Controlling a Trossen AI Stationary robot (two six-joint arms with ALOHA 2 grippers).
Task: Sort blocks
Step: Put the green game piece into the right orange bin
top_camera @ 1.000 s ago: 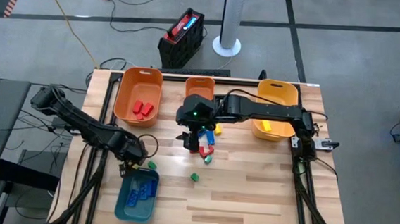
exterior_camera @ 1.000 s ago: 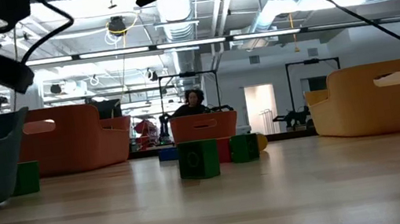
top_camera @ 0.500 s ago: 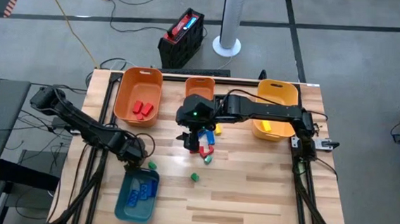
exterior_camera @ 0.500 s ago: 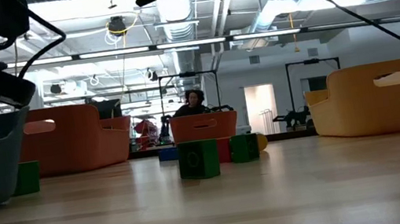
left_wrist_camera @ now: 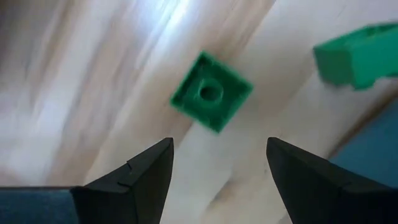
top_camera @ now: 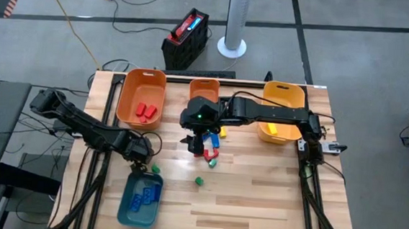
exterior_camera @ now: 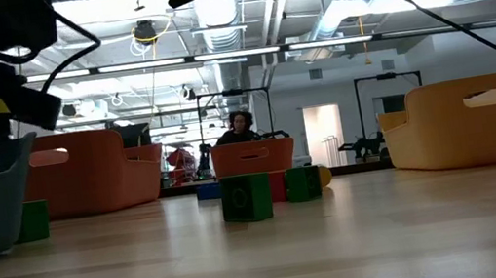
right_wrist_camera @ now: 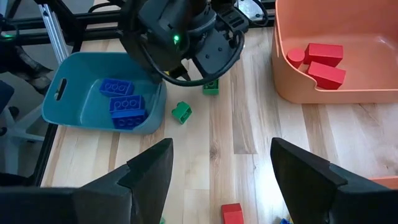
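Sorting is partly done: blue bricks [right_wrist_camera: 121, 104] lie in my teal bin [top_camera: 139, 199], red ones [top_camera: 145, 111] in the orange bin [top_camera: 141, 95]. My left gripper [left_wrist_camera: 214, 180] hangs spread over a green brick [left_wrist_camera: 211, 93] on the surface beside the teal bin. My right gripper [right_wrist_camera: 217, 174], also spread, hovers above the mixed cluster [top_camera: 211, 147] mid-surface. Greens and that cluster remain, I judge.
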